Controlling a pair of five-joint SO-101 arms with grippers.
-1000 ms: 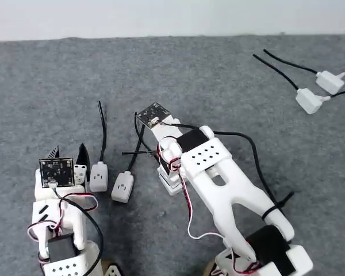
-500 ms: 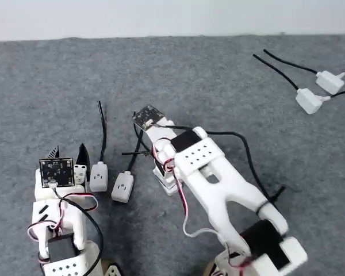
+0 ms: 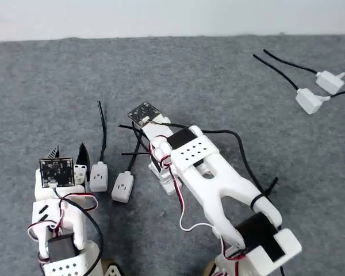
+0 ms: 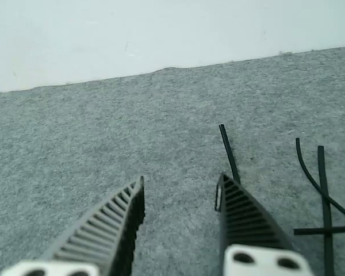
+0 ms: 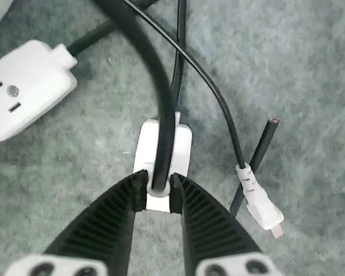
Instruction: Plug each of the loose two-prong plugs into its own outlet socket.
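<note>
**Plug pinched by my right hand**

The white block sitting under my right hand point(image 5: 157, 187) is an outlet. That hand's two black fingers are drawn almost together. They nip the small white plug at the end of the thick black cord point(image 5: 164, 103), and the cord arcs back over the block. I can't see the prongs. I also can't tell whether the plug rests on the block or hangs just off it. A thin lead ending in a small white connector point(image 5: 260, 204) runs close beside it.

From overhead, my right arm leans over the middle of the tabletop and covers the plug. Just to its left two other outlets lie side by side, with their black cords running away from me. From the right wrist I see one of them face-up near the plug but not touching it, slots showing. I can't say which of the two it is.

My left hand point(image 3: 69, 155) sits at the near left, just beside the leftmost outlet. Its fingers are partly open with nothing between them but bare tabletop.

Two more outlets, each with a plug point(image 3: 309, 101) already in it, lie close together at the far right. They are well apart from the other outlets and both hands.
</note>
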